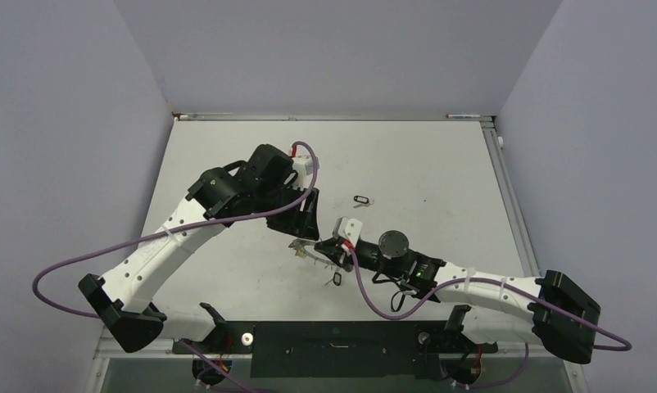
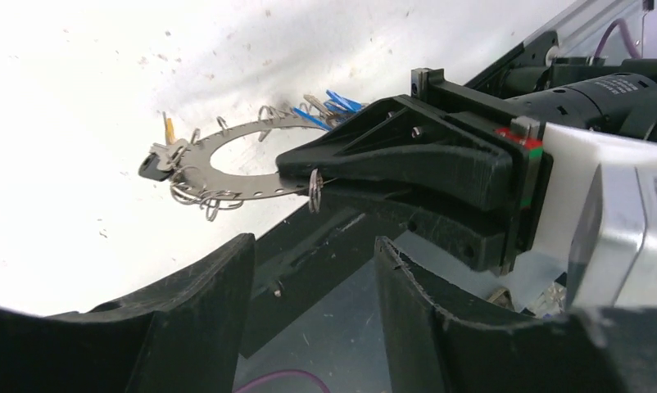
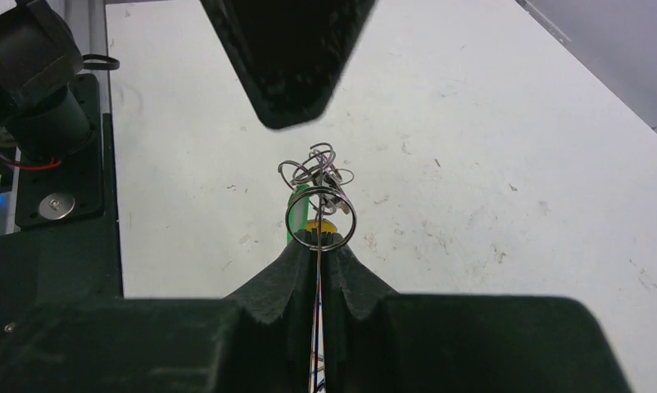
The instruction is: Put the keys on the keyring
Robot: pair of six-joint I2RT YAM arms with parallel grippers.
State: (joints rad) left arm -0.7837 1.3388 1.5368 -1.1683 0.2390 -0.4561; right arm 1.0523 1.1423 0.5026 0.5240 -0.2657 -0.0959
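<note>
So the right gripper (image 3: 319,255) is clamped tight on the keyring (image 2: 243,185), pinching the flat grey rim between both fingers. From the right wrist view you're looking at the ring dead edge-on, sticking straight out of the jaws. It sits over the middle of the worktop (image 1: 440,164), a bit closer to the near edge than the far one (can't tell from these angles whether the ring's free side touches the surface or floats just above it). A few keys are already hanging off the small wire loops round the rim. There are blue tags (image 2: 339,101) bunched right by the right gripper's fingers, and a yellow tag (image 2: 169,129) and a dark tag (image 2: 153,168) on the opposite side of the ring. A green tag (image 3: 298,205) shows up in the right wrist view. The left gripper (image 2: 313,246) has let go, fingers spread with nothing between them, hovering just beside the ring on the side toward the far edge. Two keys lie loose on the worktop. A black-tagged key (image 1: 362,199) is past the ring toward the far edge, well apart from both grippers, and another loose key (image 1: 337,279) is toward the near edge, right next to the right arm (image 1: 473,286).
</note>
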